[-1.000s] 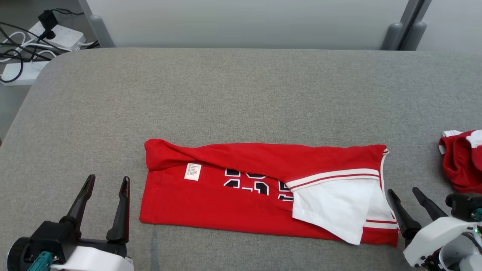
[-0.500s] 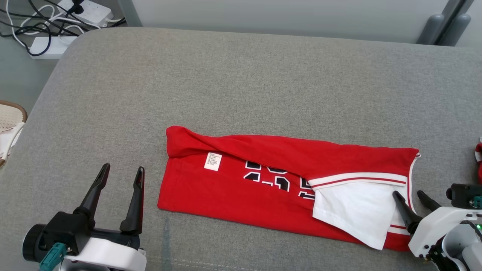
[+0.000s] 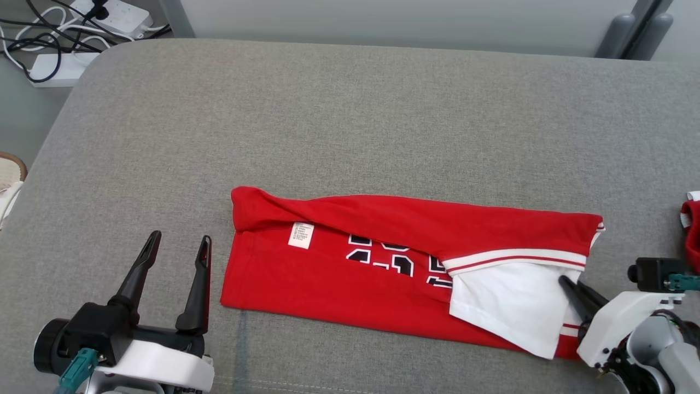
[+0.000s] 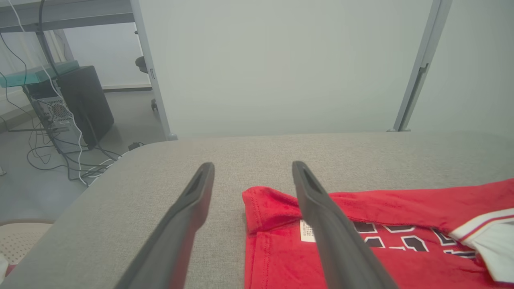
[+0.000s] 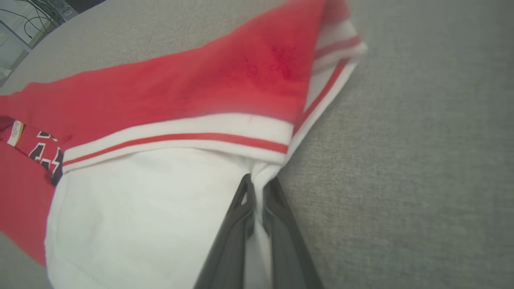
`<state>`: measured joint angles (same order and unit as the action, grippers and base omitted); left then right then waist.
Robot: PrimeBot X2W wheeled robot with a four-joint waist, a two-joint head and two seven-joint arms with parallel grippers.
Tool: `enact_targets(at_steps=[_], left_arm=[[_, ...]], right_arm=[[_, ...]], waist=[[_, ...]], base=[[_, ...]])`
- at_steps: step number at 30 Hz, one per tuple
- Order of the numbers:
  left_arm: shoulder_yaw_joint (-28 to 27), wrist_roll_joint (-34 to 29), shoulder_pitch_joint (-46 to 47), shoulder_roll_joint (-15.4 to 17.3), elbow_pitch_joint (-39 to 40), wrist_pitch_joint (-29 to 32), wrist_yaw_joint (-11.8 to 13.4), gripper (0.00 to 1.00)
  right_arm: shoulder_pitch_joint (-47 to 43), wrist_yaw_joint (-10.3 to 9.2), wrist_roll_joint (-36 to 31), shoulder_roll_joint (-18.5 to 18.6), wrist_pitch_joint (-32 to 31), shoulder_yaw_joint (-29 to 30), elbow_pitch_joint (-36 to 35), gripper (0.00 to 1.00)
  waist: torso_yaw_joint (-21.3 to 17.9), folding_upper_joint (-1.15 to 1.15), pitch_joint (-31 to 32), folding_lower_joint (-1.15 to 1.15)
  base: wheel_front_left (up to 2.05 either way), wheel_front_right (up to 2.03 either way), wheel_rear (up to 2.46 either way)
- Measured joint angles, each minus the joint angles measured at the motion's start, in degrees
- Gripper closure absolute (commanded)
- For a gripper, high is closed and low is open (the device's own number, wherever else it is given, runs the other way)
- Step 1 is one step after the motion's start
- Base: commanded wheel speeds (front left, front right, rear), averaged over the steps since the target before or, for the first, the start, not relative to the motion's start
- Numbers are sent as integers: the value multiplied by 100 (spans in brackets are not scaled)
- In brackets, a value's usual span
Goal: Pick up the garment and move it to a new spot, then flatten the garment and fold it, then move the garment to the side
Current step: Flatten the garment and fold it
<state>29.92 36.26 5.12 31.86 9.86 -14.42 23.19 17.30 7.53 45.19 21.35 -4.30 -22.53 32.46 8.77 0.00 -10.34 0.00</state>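
Note:
The red garment (image 3: 339,273) lies folded into a long band on the grey table (image 3: 350,109), with black numbers, a small white label and a white panel at its right end. My right gripper (image 3: 566,282) is shut on the garment's right edge; in the right wrist view the two fingers (image 5: 259,180) pinch the white cloth (image 5: 160,192) just below the striped hem. My left gripper (image 3: 181,237) stands open just left of the garment's left end, touching nothing. In the left wrist view the left gripper (image 4: 253,165) frames the garment's rolled corner (image 4: 273,204).
Another red and white cloth (image 3: 692,227) lies at the table's right edge, beyond my right wrist. Power strips and cables (image 3: 54,49) lie on the floor past the far left corner. A dark computer case (image 4: 84,104) stands further off.
My right gripper moved in over the garment's right edge and shut on the white cloth. The head camera shifted. The left gripper stayed open.

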Motion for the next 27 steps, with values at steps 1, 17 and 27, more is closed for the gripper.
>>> enact_targets(at_steps=[1,17,27], left_arm=[[-11,-5,0,0,-1,0,0,0],[-180,-102,-6,-71,34,-1,-14,0],[-181,-198,-5,-168,-21,-4,-102,0]], right_arm=[[-2,0,58,30,40,32,5,100],[-400,-3,219,1094,58,1047,-907,100],[-492,-7,768,754,-708,1121,-2811,100]], waist=[[-14,0,-7,0],[-408,0,-26,0],[-494,0,36,0]], base=[[0,0,0],[0,0,0],[0,0,0]])
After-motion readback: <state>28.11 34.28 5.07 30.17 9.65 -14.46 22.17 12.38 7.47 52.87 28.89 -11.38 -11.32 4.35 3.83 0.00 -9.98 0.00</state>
